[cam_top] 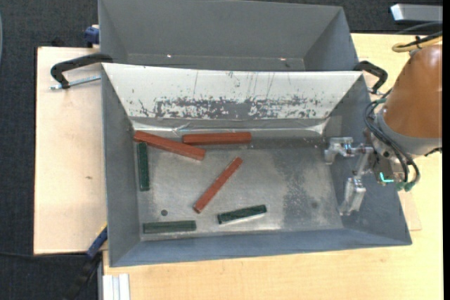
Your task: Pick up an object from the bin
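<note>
My gripper [343, 176] hangs by the bin's right wall, over bare floor, its fingers spread open with nothing between them. The loose things nearest to it lie well to its left. One is a dark green bar [242, 214] near the front wall. The other is a red-brown bar [218, 184] lying slantwise in the middle of the floor.
Two more red-brown bars [169, 144] [216, 139] lie along the back of the floor. A green bar [143, 166] stands along the left wall and another green bar [169, 226] lies at the front left. A small dark dot [164, 213] sits nearby.
</note>
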`<action>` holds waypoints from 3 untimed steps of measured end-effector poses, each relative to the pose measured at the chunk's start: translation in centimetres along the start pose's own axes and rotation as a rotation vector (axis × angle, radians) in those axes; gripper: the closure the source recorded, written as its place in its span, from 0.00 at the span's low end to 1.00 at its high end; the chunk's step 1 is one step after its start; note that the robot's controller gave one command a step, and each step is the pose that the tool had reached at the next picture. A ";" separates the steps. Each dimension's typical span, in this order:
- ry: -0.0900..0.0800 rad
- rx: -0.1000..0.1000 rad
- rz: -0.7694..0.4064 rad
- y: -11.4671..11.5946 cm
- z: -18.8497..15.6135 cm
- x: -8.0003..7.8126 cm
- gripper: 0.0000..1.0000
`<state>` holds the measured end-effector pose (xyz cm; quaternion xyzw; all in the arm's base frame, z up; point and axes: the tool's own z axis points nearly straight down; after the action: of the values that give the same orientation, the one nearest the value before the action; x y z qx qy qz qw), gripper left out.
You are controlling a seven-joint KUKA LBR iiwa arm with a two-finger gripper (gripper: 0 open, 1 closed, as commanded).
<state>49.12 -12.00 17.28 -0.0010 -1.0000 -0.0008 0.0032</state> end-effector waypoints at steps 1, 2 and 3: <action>-0.006 0.001 -0.002 0.1 -0.3 -0.1 0.00; -0.012 0.003 -0.069 2.6 5.2 -1.8 0.00; -0.007 0.001 -0.128 9.6 9.6 -0.7 0.00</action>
<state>49.79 -2.44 7.69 0.0631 -0.9980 -0.0004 -0.0004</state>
